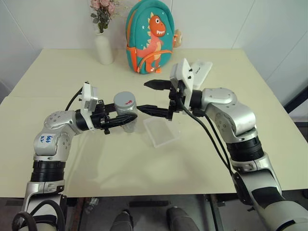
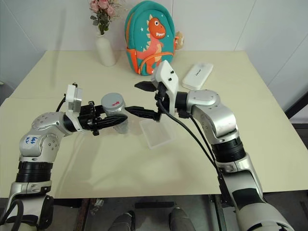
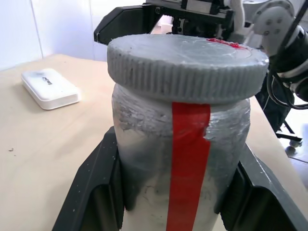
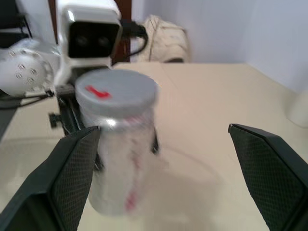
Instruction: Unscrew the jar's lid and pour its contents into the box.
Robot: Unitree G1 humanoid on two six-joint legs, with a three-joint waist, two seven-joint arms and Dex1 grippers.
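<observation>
My left gripper [image 1: 124, 118] is shut on the jar [image 1: 127, 117], holding it upright above the table. The jar [image 3: 183, 144] is clear with a red strip down its side. Its grey lid [image 1: 125, 100], with a small red mark on top, sits on the jar. The contents cannot be made out through the jar's wall. My right gripper [image 1: 143, 97] stands open just right of the lid, fingers pointing at it and apart from it. In the right wrist view the jar [image 4: 120, 144] stands ahead of one finger [image 4: 72, 168]. The clear box [image 1: 162, 131] lies on the table below my right gripper.
At the table's back stand a white flower vase [image 1: 104, 48] and a teal dinosaur backpack [image 1: 149, 36]. A white oblong case [image 2: 197, 75] lies at the back right. The pale table [image 1: 57, 82] stretches bare to the left and front.
</observation>
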